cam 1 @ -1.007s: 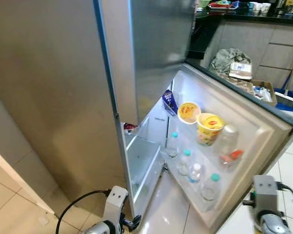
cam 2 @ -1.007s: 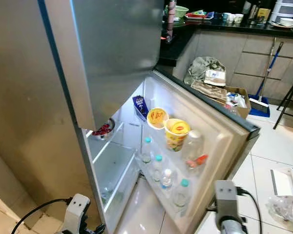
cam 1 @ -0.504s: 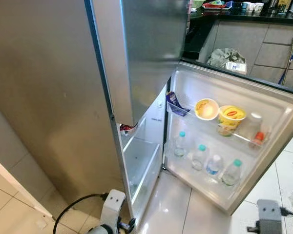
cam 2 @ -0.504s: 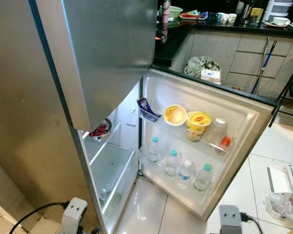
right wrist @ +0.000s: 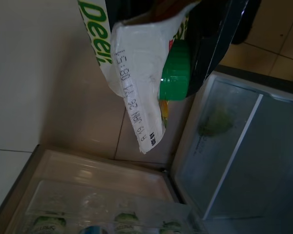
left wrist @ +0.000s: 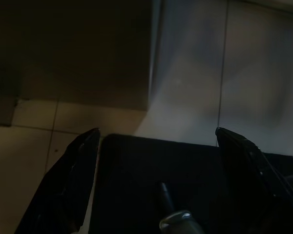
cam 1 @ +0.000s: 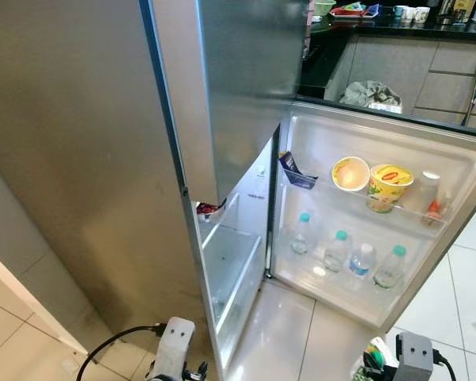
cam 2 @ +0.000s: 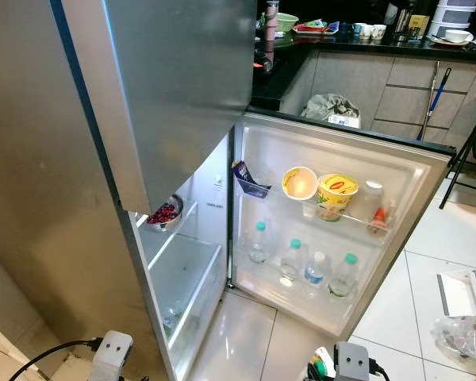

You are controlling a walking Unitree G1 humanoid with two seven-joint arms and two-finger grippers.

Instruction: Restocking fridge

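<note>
The right gripper (right wrist: pixel 185 29) holds a white carton with a green cap (right wrist: pixel 136 83), its black fingers closed on the top of it, low in front of the open fridge door (cam 2: pixel 416 230) and above the tiled floor (cam 2: pixel 397 302). The door's upper shelf carries a blue packet (cam 2: pixel 248 179), two yellow tubs (cam 2: pixel 321 190) and a small red-capped bottle (cam 2: pixel 378 216), and four water bottles (cam 2: pixel 301 266) stand in a row on the lower shelf, while inside the fridge a bowl of red fruit (cam 2: pixel 165 214) sits above a clear drawer (cam 2: pixel 186 282). The left gripper (left wrist: pixel 156 180) hangs idle near the floor beside the fridge's steel side (cam 1: pixel 87 159), with its fingers (left wrist: pixel 71 180) spread apart and nothing between them.
</note>
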